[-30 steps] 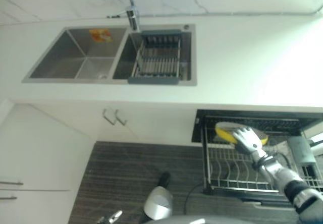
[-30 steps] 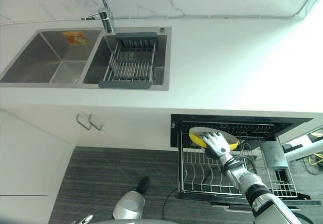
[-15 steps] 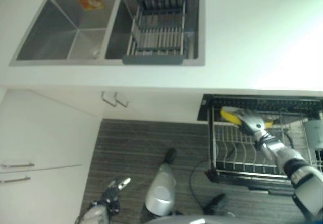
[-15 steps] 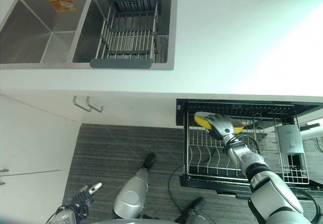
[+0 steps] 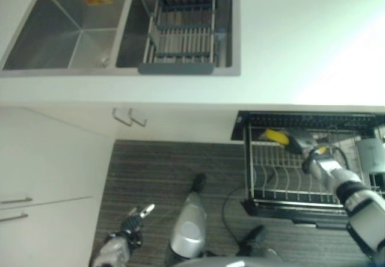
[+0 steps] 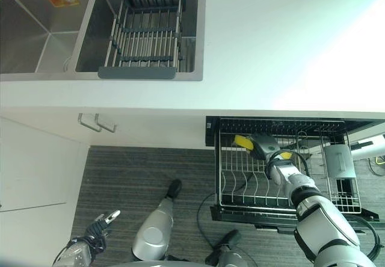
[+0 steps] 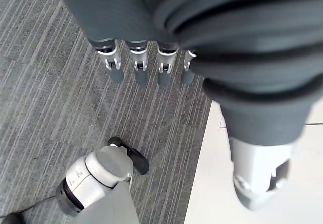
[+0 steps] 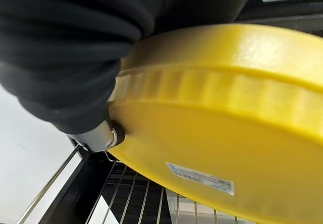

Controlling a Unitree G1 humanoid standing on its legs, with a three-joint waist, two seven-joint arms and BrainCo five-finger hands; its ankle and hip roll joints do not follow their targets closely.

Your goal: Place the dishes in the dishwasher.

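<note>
A yellow plate (image 6: 242, 142) stands tilted on its edge among the tines at the back of the pulled-out dishwasher rack (image 6: 240, 189). My right hand (image 6: 263, 147) is shut on the plate's rim, reaching in from the lower right. In the right wrist view the plate's underside (image 8: 227, 128) looms close, with a white label on it and the rack wires below. My left hand (image 5: 125, 242) hangs low at the bottom left above the grey striped floor, with its fingers (image 7: 137, 67) straight and nothing in it.
A double steel sink (image 5: 66, 35) is set in the white counter (image 5: 301, 44), with a grey drain rack (image 5: 180, 32) in its right basin. Cupboard handles (image 5: 129, 118) sit below. A cutlery basket (image 6: 338, 169) occupies the dishwasher rack's right side.
The camera has tilted down. My right hand has turned the yellow plate from nearly flat onto its edge and lowered it into the rack. My left hand has come into view at the bottom left.
</note>
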